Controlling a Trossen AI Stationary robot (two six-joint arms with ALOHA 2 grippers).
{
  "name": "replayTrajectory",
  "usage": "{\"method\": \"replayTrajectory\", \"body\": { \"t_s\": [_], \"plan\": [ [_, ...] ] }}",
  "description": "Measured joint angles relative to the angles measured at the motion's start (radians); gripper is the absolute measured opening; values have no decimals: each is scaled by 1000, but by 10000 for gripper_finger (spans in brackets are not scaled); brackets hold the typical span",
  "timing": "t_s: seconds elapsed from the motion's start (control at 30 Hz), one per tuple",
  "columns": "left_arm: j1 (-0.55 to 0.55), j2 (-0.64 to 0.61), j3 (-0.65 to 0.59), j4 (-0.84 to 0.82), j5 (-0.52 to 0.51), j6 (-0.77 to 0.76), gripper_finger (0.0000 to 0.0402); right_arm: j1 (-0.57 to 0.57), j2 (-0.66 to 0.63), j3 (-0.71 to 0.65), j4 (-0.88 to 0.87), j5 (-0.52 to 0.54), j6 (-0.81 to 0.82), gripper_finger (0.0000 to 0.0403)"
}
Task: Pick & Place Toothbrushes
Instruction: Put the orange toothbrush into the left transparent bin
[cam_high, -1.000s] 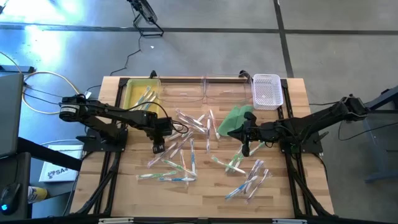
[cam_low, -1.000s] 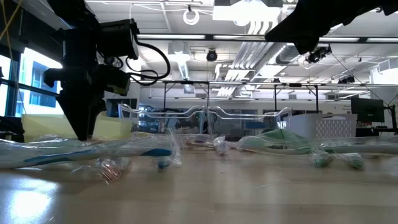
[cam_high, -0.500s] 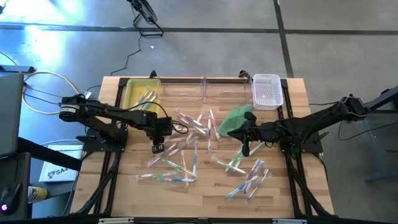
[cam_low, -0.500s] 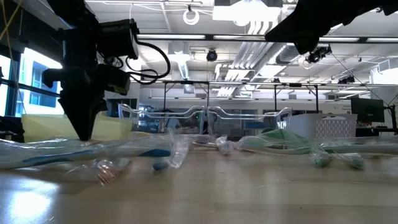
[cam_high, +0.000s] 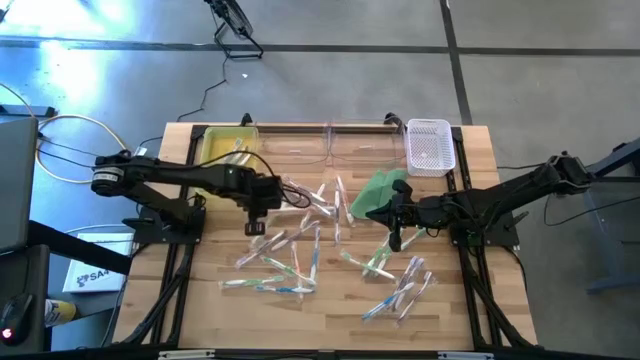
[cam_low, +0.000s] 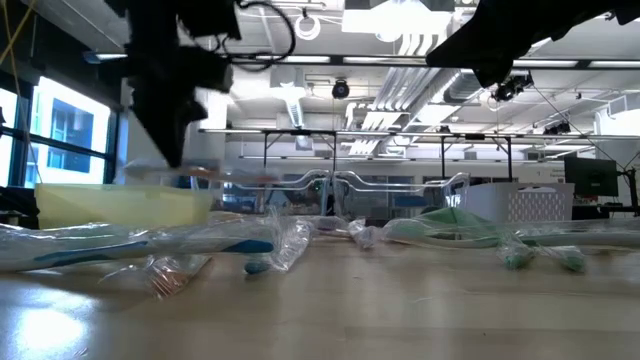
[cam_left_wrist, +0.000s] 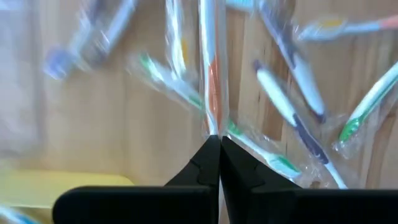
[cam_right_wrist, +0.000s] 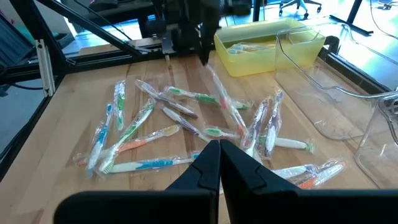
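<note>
Fingers of the left gripper (cam_left_wrist: 214, 140) are pinched together on the end of an orange-handled toothbrush (cam_left_wrist: 212, 87) in its clear wrapper, which hangs from the tips above the wooden table (cam_high: 450, 300); in the right wrist view the wrapped brush trails down from the raised arm near the yellow bin (cam_right_wrist: 267, 46). That bin at the table's far left edge already holds a few wrapped brushes, so the sorting looks begun but far from finished: most of the toothbrushes (cam_high: 300, 255) lie scattered across the middle of the table, with a smaller cluster (cam_high: 400, 290) toward the near right. The clear bins (cam_high: 330, 145) and white basket (cam_high: 430, 145) along the far edge look empty. The right gripper (cam_high: 394, 241), fingers closed on nothing, waits beside the green cloth (cam_high: 378, 192). Each brush is thin and whitish with coloured parts, sealed in glossy, crinkled film.
</note>
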Motion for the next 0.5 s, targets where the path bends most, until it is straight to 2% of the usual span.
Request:
{"method": "replayTrajectory", "body": {
  "t_s": [0.23,0.5],
  "plan": [
    [0,0,183,-49,-105,138,0,0,0,0,0,0,0,3],
    [12,0,357,-114,-333,279,0,0,0,0,-1,0,-1,3]
  ]
}}
